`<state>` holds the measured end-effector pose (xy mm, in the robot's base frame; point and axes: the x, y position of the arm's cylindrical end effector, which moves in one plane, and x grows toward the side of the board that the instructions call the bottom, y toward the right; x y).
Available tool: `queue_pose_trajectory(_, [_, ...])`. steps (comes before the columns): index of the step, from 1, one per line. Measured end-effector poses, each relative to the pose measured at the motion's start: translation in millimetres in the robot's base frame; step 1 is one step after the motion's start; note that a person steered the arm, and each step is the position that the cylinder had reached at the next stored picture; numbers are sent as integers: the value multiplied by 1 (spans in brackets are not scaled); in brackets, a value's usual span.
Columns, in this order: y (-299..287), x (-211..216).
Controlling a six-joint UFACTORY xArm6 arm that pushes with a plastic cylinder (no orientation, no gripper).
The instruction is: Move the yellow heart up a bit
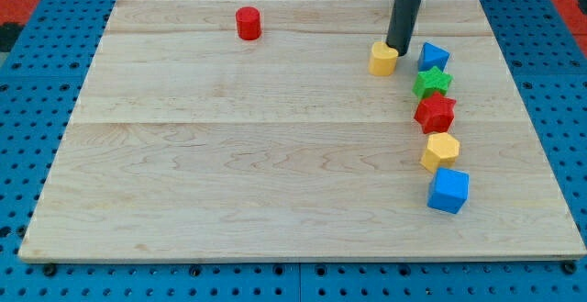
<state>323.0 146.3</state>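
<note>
The yellow heart [383, 59] lies on the wooden board [229, 155] at the upper right. My tip [400, 50] is the lower end of a dark rod that comes down from the view's top. It stands right at the heart's upper right edge, touching it or nearly so. A blue triangular block [433, 57] lies just to the tip's right.
Below the blue block a column runs down: a green star [431, 83], a red star [435, 112], a yellow hexagon [440, 151] and a blue cube [448, 190]. A red cylinder [248, 23] stands at the upper left. A blue pegboard surrounds the board.
</note>
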Motion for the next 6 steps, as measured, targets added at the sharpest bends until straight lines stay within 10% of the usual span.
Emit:
queue_pose_trajectory(4, [-109,89])
queue_pose_trajectory(6, [-207,66])
